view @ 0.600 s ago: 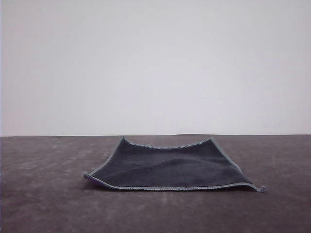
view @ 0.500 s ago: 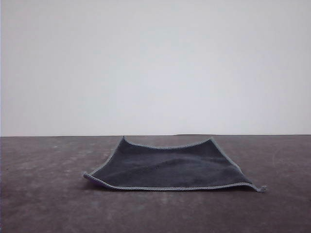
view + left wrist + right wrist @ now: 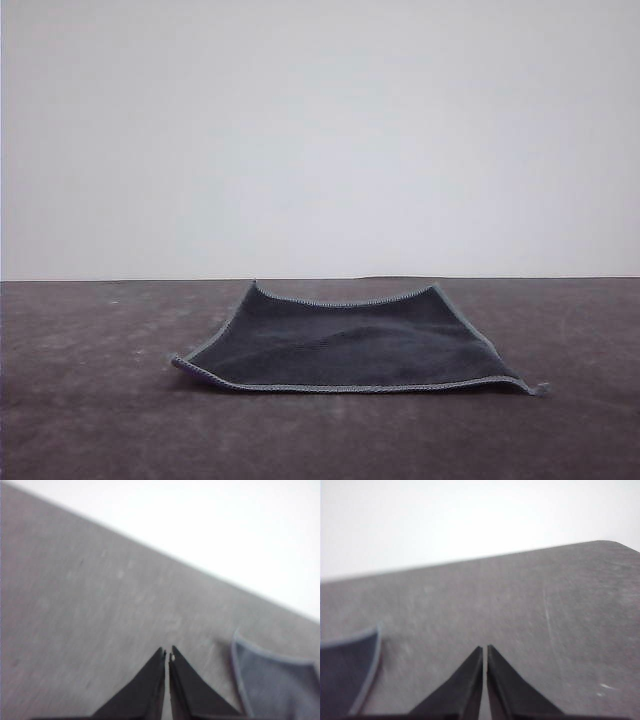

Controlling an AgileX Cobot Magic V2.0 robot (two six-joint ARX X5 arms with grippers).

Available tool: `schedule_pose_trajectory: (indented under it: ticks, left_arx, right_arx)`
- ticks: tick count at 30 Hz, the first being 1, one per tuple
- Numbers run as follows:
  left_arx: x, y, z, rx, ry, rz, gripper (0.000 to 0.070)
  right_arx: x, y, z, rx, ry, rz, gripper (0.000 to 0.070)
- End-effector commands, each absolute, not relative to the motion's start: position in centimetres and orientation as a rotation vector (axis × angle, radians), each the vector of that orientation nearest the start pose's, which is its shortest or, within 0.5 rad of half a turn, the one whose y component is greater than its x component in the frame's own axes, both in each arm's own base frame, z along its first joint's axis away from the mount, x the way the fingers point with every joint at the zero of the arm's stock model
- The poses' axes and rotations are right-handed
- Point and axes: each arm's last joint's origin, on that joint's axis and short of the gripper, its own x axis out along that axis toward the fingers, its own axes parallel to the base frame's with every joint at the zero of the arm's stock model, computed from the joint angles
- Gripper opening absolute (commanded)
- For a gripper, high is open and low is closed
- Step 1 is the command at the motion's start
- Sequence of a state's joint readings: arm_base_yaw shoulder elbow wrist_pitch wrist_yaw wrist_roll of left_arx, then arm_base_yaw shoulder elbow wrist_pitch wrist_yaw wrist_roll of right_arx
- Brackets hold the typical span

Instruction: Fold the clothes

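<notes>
Left gripper (image 3: 167,652) closed, right gripper (image 3: 484,647) closed, cloth (image 3: 350,342) flat, dark table (image 3: 90,420)

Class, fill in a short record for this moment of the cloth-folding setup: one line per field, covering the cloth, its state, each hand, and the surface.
cloth: dark grey square cloth with a light stitched edge
cloth state: spread out unfolded, grey side up, edges slightly raised
surface: dark brown table
left hand: shut, empty, over bare table beside a cloth corner
right hand: shut, empty, over bare table beside the cloth's edge
contact: neither hand touches the cloth
folding: not yet begun
</notes>
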State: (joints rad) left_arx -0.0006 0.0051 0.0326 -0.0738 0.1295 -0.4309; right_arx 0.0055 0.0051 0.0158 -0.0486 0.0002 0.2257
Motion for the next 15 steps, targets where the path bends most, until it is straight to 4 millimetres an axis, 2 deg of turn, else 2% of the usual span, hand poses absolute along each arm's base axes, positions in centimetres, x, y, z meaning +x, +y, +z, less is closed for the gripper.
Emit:
schedule_pose_trajectory:
  ticks: [1, 5, 9, 15]
  left_arx:
    - [9.6, -0.4, 16.9, -0.455, 0.041, -0.122, 0.0000]
    - [9.3, -0.2, 18.5, -0.415, -0.017, -0.088, 0.0003]
    - [8.5, 0.0, 20.7, -0.408, -0.030, -0.020, 0.0003]
    - [6.6, 0.1, 24.6, -0.397, 0.068, 0.047, 0.0003]
  right_arx:
    - [9.7, 0.0, 16.6, 0.327, 0.013, 0.003, 0.0010]
    - [9.4, 0.0, 18.1, 0.329, -0.031, 0.011, 0.0008]
    - [8.6, 0.0, 20.7, 0.329, -0.078, 0.019, 0.0006]
    - [6.5, 0.0, 24.8, 0.325, 0.080, -0.018, 0.0006]
